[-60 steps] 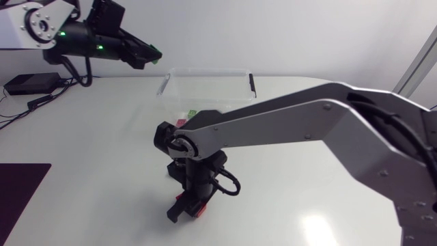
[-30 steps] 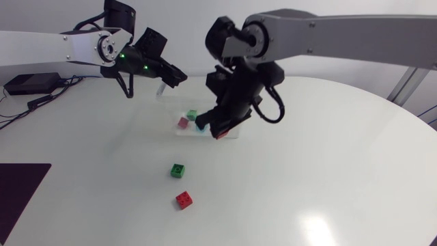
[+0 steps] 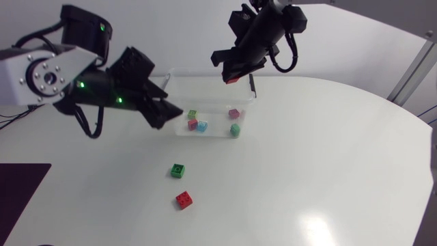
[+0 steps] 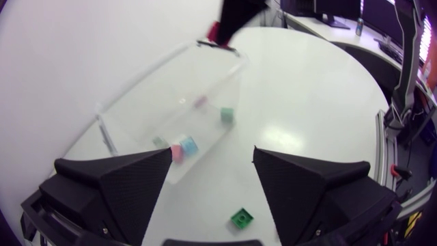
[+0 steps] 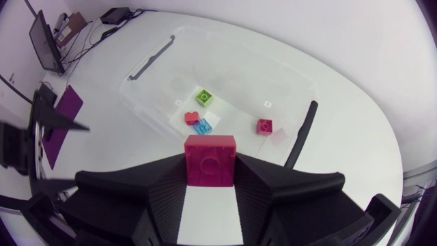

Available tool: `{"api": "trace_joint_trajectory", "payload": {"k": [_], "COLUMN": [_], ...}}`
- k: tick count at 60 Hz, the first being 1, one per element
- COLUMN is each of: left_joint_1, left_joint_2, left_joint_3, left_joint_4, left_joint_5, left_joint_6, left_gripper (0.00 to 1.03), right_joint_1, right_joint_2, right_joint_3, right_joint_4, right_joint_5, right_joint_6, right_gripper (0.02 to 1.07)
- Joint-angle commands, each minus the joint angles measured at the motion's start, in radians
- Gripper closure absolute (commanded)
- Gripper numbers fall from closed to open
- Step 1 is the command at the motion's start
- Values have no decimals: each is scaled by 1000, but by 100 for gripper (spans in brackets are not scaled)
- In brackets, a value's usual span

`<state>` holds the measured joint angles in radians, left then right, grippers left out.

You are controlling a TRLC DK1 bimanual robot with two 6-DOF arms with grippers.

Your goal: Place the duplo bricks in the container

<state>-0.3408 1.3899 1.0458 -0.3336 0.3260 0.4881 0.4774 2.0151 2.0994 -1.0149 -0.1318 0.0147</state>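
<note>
**A:** Where is our right hand (image 5: 209, 167) in relation to the container (image 3: 213, 96)?

**B:** We hold it in the air over the container's right end, close to the black clip (image 3: 251, 83) on that rim. Its two fingers press a dark red brick (image 5: 210, 152) from both sides, so the hand is closed on that brick. The brick's hollow underside faces the wrist camera.

**A:** And our left hand (image 4: 213, 156)?

**B:** It hangs at the container's left end, fingers spread wide with nothing between them. From the left wrist we look past those fingers at the container's clear wall. The hand does not touch the container.

**A:** What do we see inside the container?

**B:** Five bricks lie on its floor. In the container's left half are a green brick (image 3: 192, 114) and a red brick (image 3: 192, 125), which sits right against a light blue brick (image 3: 203, 126). A magenta brick (image 3: 234, 113) is in the container's right half, and a teal brick (image 3: 235, 129) is by the container's near wall.

**A:** Is anything outside the container?

**B:** Two bricks lie on the white worktop (image 3: 307, 171) in front of the container, apart from it. The loose green brick (image 3: 178, 170) is the nearer to the container. The loose red brick (image 3: 184, 199) lies farther out, just beyond the green one. Neither touches the container or either hand.
</note>
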Motion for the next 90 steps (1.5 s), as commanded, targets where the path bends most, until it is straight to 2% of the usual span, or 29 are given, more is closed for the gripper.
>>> {"api": "trace_joint_trajectory", "payload": {"k": [1, 12, 14, 20, 29, 32, 40, 48, 59, 69, 74, 80, 90], "left_joint_1": [-41, -84, -92, -112, -129, -135, -158, -199, -260, -274, -277, -274, -283], "left_joint_2": [-32, -48, -48, -46, -17, -5, 34, 77, 162, 216, 256, 293, 236], "left_joint_3": [-115, -244, -257, -288, -322, -333, -352, -366, -366, -359, -339, -308, -290], "left_joint_4": [-8, 30, 33, 42, 45, 47, 51, 51, 51, 50, 50, 48, 15], "left_joint_5": [-22, -28, -28, -39, -54, -62, -91, -125, -159, -180, -180, -180, -177], "left_joint_6": [44, 53, 53, 61, 84, 96, 107, 102, 69, 60, 50, 30, 27], "left_gripper": [20, 20, 20, 20, 20, 20, 20, 20, 21, 21, 33, 82, 83], "right_joint_1": [-11, -25, -28, -37, -54, -60, -71, -71, -62, -60, -57, -54, -69], "right_joint_2": [74, 166, 185, 237, 297, 293, 224, 96, -136, -299, -374, -461, -566], "right_joint_3": [59, 179, 200, 249, 310, 310, 277, 160, -127, -338, -470, -639, -935], "right_joint_4": [-14, -13, -16, -24, -74, -77, -99, -94, -36, -7, 27, 79, 194], "right_joint_5": [-8, -9, -9, -9, -9, -9, -20, -29, -32, -54, -58, -63, -66], "right_joint_6": [-18, -15, -15, -12, -10, -10, -12, -21, -38, -48, -52, -52, -84], "right_gripper": [88, 88, 85, 65, 20, 14, 11, 10, 10, 10, 10, 10, 10]}}
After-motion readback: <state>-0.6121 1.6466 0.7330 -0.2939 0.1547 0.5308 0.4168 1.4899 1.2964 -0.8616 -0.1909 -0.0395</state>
